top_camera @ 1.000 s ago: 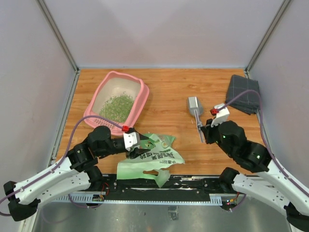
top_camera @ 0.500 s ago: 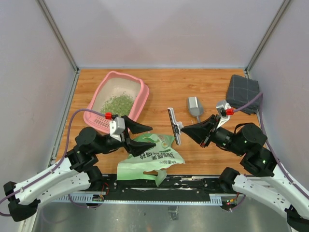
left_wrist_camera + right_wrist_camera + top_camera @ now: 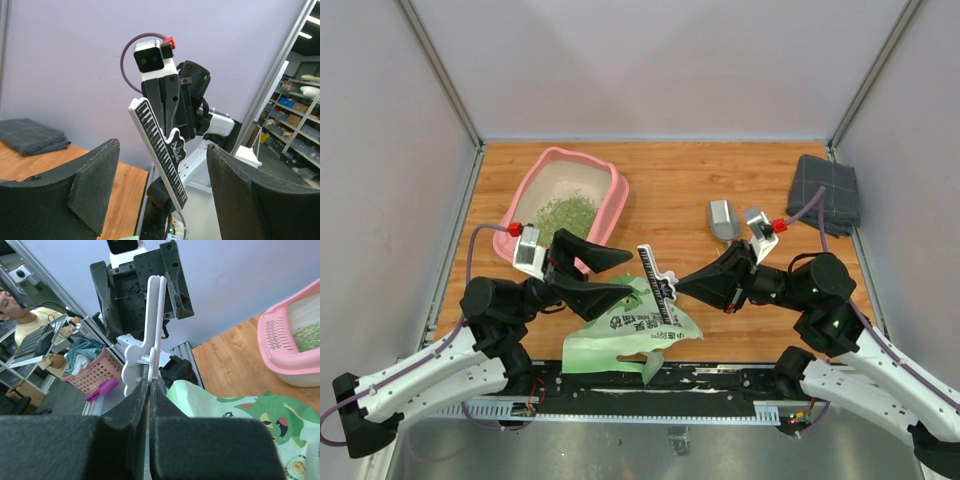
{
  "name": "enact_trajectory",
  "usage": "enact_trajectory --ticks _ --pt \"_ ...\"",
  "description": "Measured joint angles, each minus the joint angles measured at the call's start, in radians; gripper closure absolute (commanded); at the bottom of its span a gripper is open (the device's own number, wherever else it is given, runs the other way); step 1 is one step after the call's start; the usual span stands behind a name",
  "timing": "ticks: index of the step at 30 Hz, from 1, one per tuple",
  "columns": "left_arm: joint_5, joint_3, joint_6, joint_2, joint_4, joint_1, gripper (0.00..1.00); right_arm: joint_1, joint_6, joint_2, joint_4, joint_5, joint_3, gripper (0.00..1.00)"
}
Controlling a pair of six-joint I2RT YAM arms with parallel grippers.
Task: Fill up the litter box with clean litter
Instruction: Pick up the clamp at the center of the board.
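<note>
The pink litter box [image 3: 611, 196] stands at the back left with a heap of green clean litter [image 3: 565, 216] inside; its corner [image 3: 285, 352] and litter [image 3: 311, 335] also show in the right wrist view. My left gripper [image 3: 628, 274] hangs open above the light green bag [image 3: 632, 338], empty, its fingers [image 3: 95, 182] wide apart. My right gripper [image 3: 684, 285] is shut on a black-and-white piano-key clip [image 3: 656, 285], held tilted in the air between the two grippers. The clip [image 3: 160, 152] sits in line with my open left jaws, untouched by them. My right gripper [image 3: 150, 390] pinches the clip [image 3: 152, 325] at its handle end.
A grey metal scoop [image 3: 723, 220] lies on the wooden table right of centre. A folded grey cloth [image 3: 826, 193] rests at the back right corner. The crumpled bag [image 3: 235, 412] lies near the front edge between the arm bases.
My right arm swung left carrying the clip from near the scoop to above the bag. My left gripper rose higher above the bag and opened wider, facing the clip.
</note>
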Motion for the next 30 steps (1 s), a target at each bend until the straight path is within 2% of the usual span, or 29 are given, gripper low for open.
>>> enact_trajectory --ticks 4,12,14,15,18,20,25,28,30 --pt "-0.011 0.0 -0.048 0.032 0.036 0.0 0.26 0.0 0.035 0.024 0.038 -0.039 -0.005 0.99" --pt "-0.009 -0.002 -0.145 0.091 0.132 0.0 0.37 0.003 0.075 0.062 0.083 -0.073 -0.018 0.99" --pt "-0.008 -0.003 -0.167 0.097 0.153 0.0 0.45 0.006 0.079 0.076 0.082 -0.075 -0.022 0.99" --pt "-0.008 -0.004 -0.177 0.103 0.169 0.0 0.53 0.006 0.08 0.082 0.082 -0.075 -0.024 0.98" --pt "0.002 -0.007 -0.201 0.119 0.197 0.0 0.84 0.007 0.084 0.1 0.083 -0.081 -0.029 0.95" --pt "0.006 -0.008 -0.205 0.131 0.206 0.002 0.99 0.008 0.085 0.105 0.084 -0.087 -0.032 0.86" --pt "0.024 -0.011 -0.211 0.136 0.216 0.005 1.0 0.011 0.071 0.09 0.045 -0.071 -0.036 0.5" --pt "0.032 -0.012 -0.209 0.135 0.217 0.005 1.0 0.013 0.048 0.063 0.025 -0.064 -0.039 0.43" --pt "0.035 -0.012 -0.204 0.132 0.219 0.004 1.0 0.013 0.033 0.037 0.018 -0.051 -0.043 0.32"
